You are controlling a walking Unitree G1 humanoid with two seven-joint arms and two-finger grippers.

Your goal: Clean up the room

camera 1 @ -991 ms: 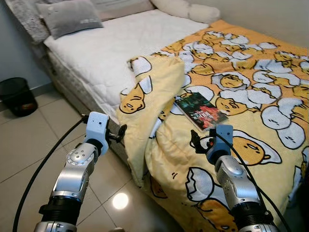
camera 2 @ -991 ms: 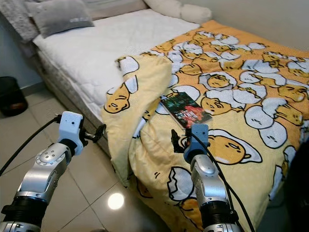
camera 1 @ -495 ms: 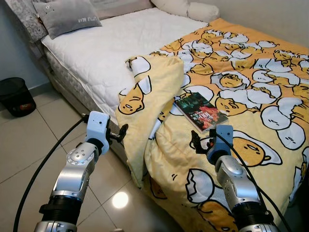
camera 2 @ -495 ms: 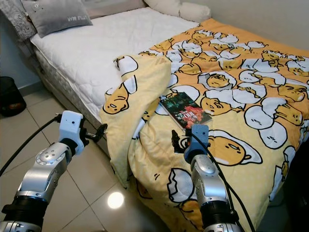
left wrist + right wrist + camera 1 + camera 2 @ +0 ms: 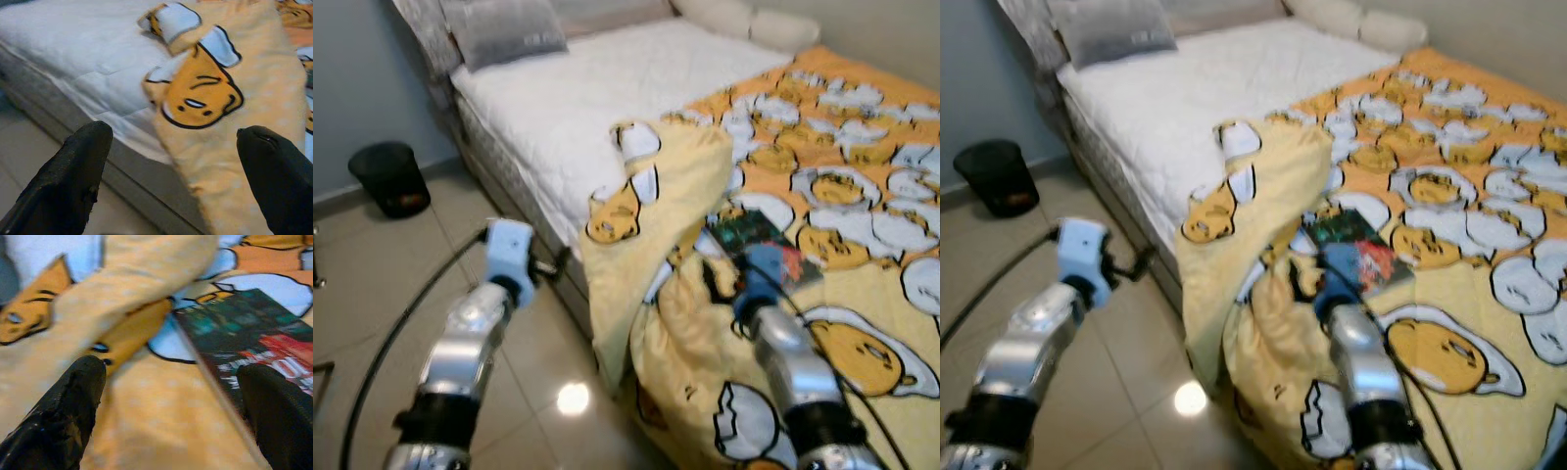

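Note:
A yellow duvet (image 5: 847,186) printed with egg cartoons covers the right half of the bed, and its near corner flap (image 5: 656,206) is folded back and hangs over the bed's side. A dark green and red book (image 5: 756,235) lies on the duvet just right of the flap. My right gripper (image 5: 713,281) hovers open over the duvet at the book's near edge, and the book (image 5: 244,328) lies close ahead to the right, mostly beyond its right finger. My left gripper (image 5: 558,266) is open beside the bed's side, facing the hanging flap (image 5: 210,93).
The white bare mattress (image 5: 597,88) fills the bed's left half, with a grey pillow (image 5: 504,29) at its head. A black bin (image 5: 389,178) stands on the tiled floor (image 5: 372,284) at the left. The picture is blurred.
The whole picture has shifted right and blurred, so the camera moved. The bed and book now look nearer, and my right gripper is closer to the book. Both grippers stay open.

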